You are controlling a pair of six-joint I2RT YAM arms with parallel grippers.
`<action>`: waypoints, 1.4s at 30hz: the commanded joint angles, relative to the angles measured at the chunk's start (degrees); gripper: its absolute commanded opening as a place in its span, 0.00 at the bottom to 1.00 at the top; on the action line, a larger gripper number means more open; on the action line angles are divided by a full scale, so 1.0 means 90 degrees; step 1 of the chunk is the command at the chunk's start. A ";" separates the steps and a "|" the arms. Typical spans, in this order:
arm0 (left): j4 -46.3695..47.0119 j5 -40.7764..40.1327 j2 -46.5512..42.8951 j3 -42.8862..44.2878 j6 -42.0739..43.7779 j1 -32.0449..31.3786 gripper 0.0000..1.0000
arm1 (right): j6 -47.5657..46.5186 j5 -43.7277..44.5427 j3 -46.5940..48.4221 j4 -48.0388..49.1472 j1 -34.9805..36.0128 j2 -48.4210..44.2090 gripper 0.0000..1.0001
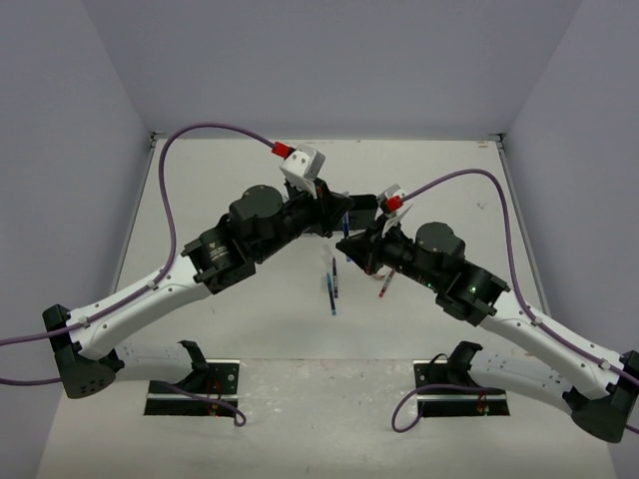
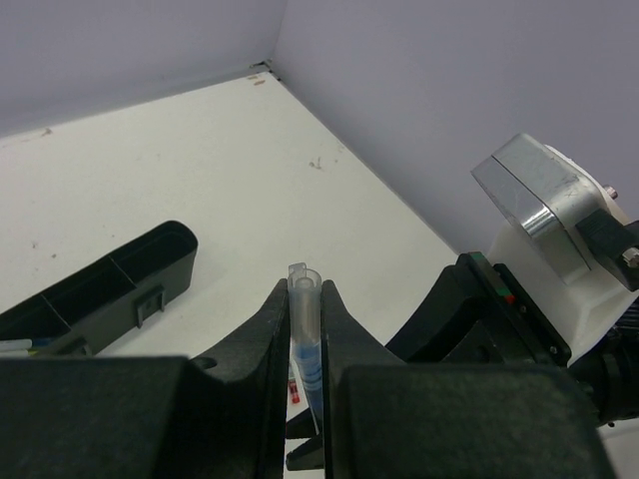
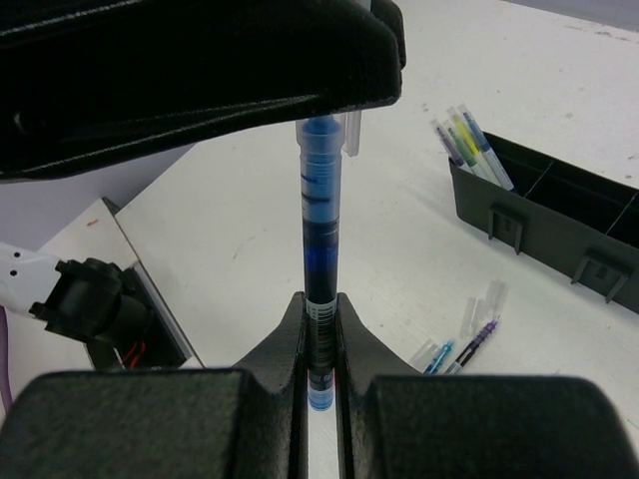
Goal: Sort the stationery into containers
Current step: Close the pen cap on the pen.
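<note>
A blue pen with a clear cap is held in the air between both grippers. My right gripper is shut on its barrel near the barcode end. My left gripper is shut on the capped end of the same blue pen, and its black fingers fill the top of the right wrist view. From above, the two grippers meet at mid-table around the pen. The black container holds several pens at one end. It also shows in the left wrist view as a long tray.
Loose pens and clear caps lie on the white table near the tray. From above, two pens and a red pen lie in front of the grippers. Walls close in the table at the back and sides.
</note>
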 commanded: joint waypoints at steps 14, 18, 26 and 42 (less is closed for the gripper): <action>0.2935 0.3565 -0.1086 -0.2115 -0.0213 -0.0002 0.00 | 0.0475 -0.1793 -0.0829 0.2243 0.0004 -0.1905 0.00; 0.3275 0.3765 -0.1142 -0.2323 -0.0513 -0.0002 0.00 | 0.0666 -0.1950 -0.0799 0.2517 0.0004 -0.2043 0.00; 0.3401 0.4187 -0.0845 -0.2504 -0.0873 -0.0002 0.00 | 0.0668 -0.2095 -0.0248 0.2328 0.0004 -0.1921 0.00; 0.3370 0.4710 -0.1298 -0.3528 -0.1081 -0.0012 0.00 | 0.1178 -0.2237 0.1206 0.1168 0.0004 -0.1190 0.00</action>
